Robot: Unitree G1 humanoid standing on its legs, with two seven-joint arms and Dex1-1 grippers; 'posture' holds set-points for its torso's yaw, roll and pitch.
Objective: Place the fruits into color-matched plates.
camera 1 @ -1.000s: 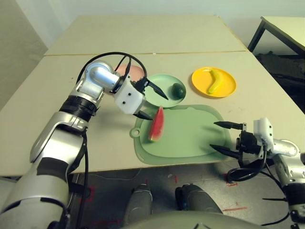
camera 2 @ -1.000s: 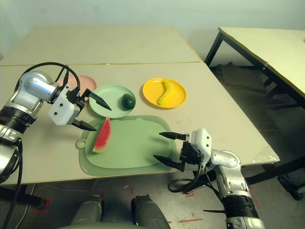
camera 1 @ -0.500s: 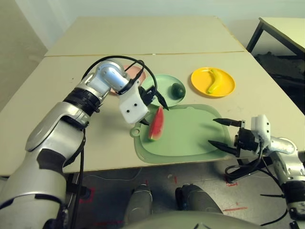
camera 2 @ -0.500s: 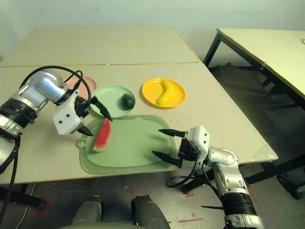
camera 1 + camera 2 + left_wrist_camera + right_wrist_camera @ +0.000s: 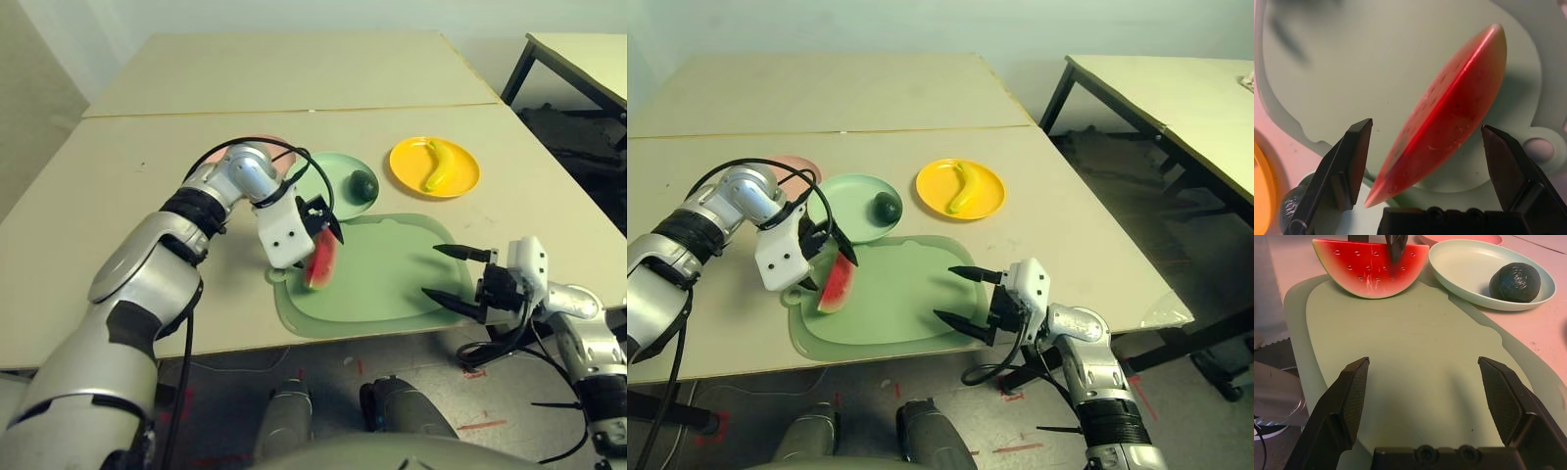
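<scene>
**Left wrist view: wedge bracketed, grasp pending**

Left wrist view shows the watermelon wedge [image 5: 1449, 107] lying between the two spread fingers of the left gripper [image 5: 1432, 156] — neither finger touches it. The wedge rests rind-down on the cutting mat [image 5: 392, 284], at about 9 o'clock on the mat as the head camera sees it.

**Task status**
- The banana [image 5: 436, 166] sits in the yellow plate [image 5: 407, 174], at 2 o'clock from the mat.
- The avocado [image 5: 364, 184] sits in the green plate [image 5: 338, 171], touching the mat's 11 o'clock corner.
- The pink plate [image 5: 789, 164] lies just beyond the green plate, largely hidden behind the left arm; it appears to hold nothing.
- Judgement: two of three fruits are placed; the wedge is the last.

**Step in hand**
Approach for grasp. The left gripper points steeply down over the wedge.

**Right arm**
The right gripper [image 5: 454, 276] hovers at the mat's 4 o'clock edge, fingers wide apart and holding nothing.

**Next move — requirements**
1. Lower slightly so the fingers reach the flat red faces.
2. Close across the wedge's thin dimension; the curved rind may slip.
3. Lift clear, carry toward 11 o'clock, and release over the pink plate.
</scene>
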